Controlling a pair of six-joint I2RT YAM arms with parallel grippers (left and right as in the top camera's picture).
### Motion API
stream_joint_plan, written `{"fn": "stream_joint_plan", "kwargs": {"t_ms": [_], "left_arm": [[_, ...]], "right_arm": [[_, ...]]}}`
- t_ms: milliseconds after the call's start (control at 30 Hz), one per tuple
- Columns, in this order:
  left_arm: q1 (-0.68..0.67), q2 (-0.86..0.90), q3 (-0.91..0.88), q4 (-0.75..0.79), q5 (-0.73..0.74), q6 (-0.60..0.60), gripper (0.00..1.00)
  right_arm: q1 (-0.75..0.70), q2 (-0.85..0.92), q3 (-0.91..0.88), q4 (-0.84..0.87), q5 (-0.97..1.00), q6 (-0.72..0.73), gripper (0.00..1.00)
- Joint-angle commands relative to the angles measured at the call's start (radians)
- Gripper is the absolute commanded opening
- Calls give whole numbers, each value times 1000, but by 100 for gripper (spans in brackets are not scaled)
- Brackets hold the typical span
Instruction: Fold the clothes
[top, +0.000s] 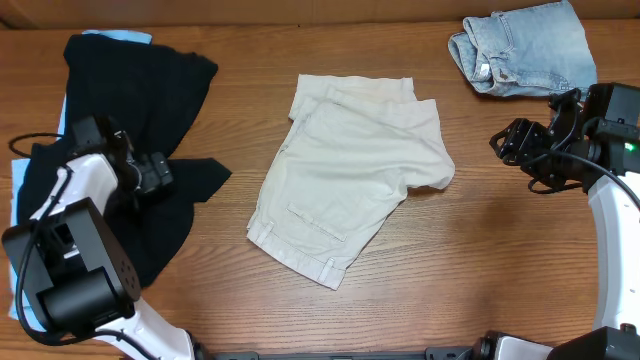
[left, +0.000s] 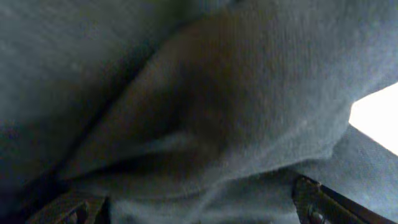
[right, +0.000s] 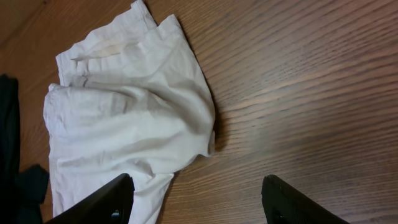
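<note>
We judge khaki shorts (top: 350, 175) light, limp, crease-prone; we would pinch waistband corners; right gripper (right: 196, 190) jaws apart, empty; left gripper (left: 196, 199) jaws wide over black garment (top: 170, 80).

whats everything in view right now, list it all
khaki shorts: 1, pale beige, table centre, rumpled
black garment: 1, black, left side, spread out
pale-blue garment: 1, pale blue, under the black garment, only edges showing
denim shorts: 1, faded blue, top right of overhead view
table: 1, brown wood
left gripper: 1, black, open, at the black garment
right gripper: 1, black, open, empty, right of the khaki shorts
</note>
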Motion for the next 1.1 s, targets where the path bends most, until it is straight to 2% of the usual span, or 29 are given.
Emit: {"fn": "stream_joint_plan", "kwargs": {"t_ms": [0, 100, 200, 267, 300, 467, 700, 867, 1067], "left_arm": [[-18, 13, 163, -97, -78, 32, 100], [-64, 13, 294, -233, -74, 47, 100], [-122, 13, 416, -371, -15, 96, 100], [-172, 13, 479, -456, 45, 156, 100], [-215, 13, 502, -497, 93, 226, 100], [-373, 16, 459, -517, 222, 367, 100], [-564, 16, 303, -428, 195, 366, 98], [-623, 16, 212, -384, 87, 266, 92], [-629, 16, 185, -390, 121, 201, 66]], "right_arm": [[-1, -25, 26, 6, -15, -24, 70], [13, -25, 26, 6, -108, -97, 70], [48, -25, 26, 11, -110, -104, 70], [63, -25, 26, 22, -111, -100, 70], [65, -25, 26, 31, -111, -90, 73], [65, -25, 26, 41, -111, -74, 76], [65, -25, 26, 40, -110, -74, 77], [65, -25, 26, 37, -110, -75, 77], [65, -25, 26, 37, -110, -74, 76]]}}
